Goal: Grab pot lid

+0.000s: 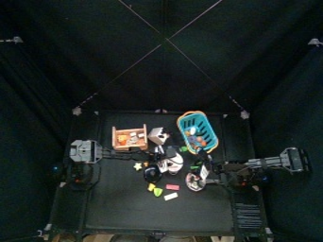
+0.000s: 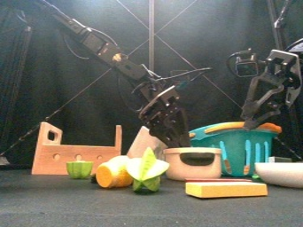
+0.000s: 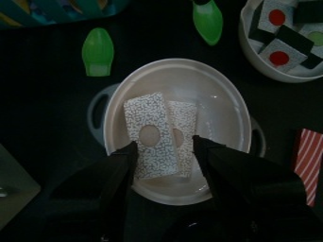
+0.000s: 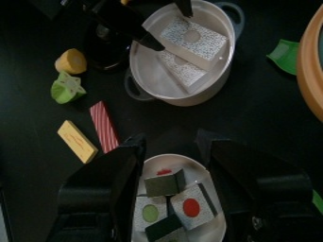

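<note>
Left fingers (image 3: 171, 151) apart over white pot (image 3: 228, 104) holding two speckled sponges (image 3: 161, 132).

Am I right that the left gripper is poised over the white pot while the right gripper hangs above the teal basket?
Not quite. The left gripper is over the white pot, but the right wrist view shows the right gripper above a white bowl of toy sushi, not the teal basket.
</note>
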Available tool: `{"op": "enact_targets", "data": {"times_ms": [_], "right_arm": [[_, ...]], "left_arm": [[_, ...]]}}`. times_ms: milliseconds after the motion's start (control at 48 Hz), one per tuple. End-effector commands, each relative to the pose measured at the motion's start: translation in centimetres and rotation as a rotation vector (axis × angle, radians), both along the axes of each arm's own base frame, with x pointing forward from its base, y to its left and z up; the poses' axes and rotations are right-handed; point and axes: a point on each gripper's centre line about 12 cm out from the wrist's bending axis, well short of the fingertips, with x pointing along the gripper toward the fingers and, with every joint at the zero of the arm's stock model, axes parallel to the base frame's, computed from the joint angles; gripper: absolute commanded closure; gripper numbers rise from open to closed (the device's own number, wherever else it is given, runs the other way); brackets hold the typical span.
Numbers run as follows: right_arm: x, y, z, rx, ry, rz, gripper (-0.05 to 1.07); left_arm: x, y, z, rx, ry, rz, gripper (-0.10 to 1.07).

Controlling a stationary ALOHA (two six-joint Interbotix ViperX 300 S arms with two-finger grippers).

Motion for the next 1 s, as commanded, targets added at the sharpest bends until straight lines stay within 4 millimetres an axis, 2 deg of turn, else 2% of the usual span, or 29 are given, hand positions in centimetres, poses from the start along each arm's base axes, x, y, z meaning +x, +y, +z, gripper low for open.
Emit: {"op": "enact_targets", "data": {"times_ms": [0,125,333,542,812,979], "right_arm": [[0.2,0.0,0.4,0.002,-0.014,0.000,0.19],[0.2,0.0,0.4,0.002,-0.016,0.002,0.19],[0.2,0.0,0.4,0.002,-0.014,0.002,0.19],[0.2,0.0,0.4,0.004,-0.014,-0.001,0.19],[0.2,0.0,0.4,0.004,-0.014,-0.001,0.19],[0.2,0.0,0.3,0.004,-0.013,-0.001,0.19]], "left_arm": [[0.2,-0.1,2.3,0.007,-0.040,0.000,0.11],[-0.6,-0.2,3.7,0.020,-0.023,0.000,0.11],[-3.5,-3.4,4.1,0.064,0.096,-0.067,0.12],[-5.8,-5.5,3.7,0.067,0.120,-0.118,0.12],[-8.5,-5.8,2.6,0.068,0.126,-0.143,0.12],[-9.3,-6.1,1.4,0.062,0.109,-0.165,0.12]]}}
